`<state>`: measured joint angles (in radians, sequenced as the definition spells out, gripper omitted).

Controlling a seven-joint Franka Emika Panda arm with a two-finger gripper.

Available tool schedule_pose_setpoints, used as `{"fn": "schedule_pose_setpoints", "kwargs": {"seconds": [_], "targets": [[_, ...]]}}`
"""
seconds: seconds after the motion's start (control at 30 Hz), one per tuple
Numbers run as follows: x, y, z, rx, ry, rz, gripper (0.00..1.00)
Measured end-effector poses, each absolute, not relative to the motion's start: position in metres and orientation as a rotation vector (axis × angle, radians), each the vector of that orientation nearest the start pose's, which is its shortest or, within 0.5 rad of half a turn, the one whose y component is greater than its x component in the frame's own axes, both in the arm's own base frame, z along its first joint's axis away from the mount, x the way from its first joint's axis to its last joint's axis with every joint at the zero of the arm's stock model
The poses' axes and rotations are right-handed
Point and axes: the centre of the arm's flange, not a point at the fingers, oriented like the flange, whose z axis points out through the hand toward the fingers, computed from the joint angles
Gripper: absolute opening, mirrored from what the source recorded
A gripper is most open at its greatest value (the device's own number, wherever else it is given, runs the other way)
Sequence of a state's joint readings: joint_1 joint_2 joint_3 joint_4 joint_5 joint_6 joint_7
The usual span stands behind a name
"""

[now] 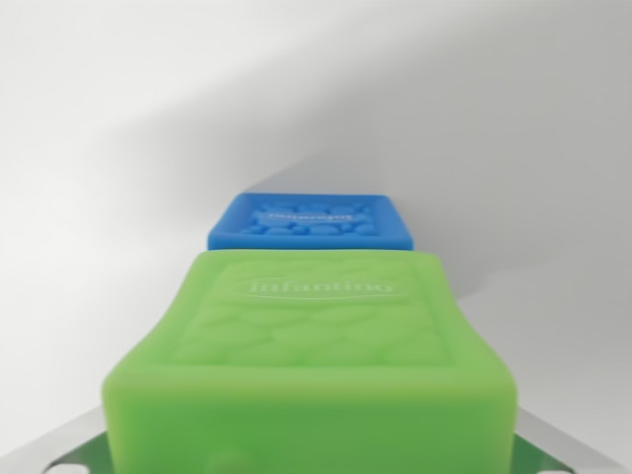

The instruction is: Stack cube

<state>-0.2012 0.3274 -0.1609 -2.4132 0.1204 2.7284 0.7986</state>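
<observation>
A green soft cube (311, 365) with a raised "infantino" logo fills the lower half of the wrist view, very close to the camera. It sits where my gripper closes. Only parts of the gripper's fingers show at the bottom corners. Beyond the green cube, a blue cube (311, 222) with a bumpy top rests on the white surface. The green cube covers the blue cube's near edge. How much height separates the two cubes cannot be judged from this view.
A plain white tabletop (118, 148) surrounds both cubes. A soft grey shadow (474, 138) lies across the upper right.
</observation>
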Motion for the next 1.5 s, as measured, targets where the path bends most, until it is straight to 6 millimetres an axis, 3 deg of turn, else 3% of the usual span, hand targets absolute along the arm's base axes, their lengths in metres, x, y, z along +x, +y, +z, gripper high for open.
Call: {"fn": "schedule_pose_setpoints", "kwargs": {"seconds": [0.5,0.53,1.5], "targets": [[0.4575,-0.1824,0.1692,-2.540,1.856,0.007,0.00],[0.4575,-0.1824,0.1690,-2.540,1.856,0.007,1.00],[0.4577,-0.1825,0.1691,-2.540,1.856,0.006,1.00]]}}
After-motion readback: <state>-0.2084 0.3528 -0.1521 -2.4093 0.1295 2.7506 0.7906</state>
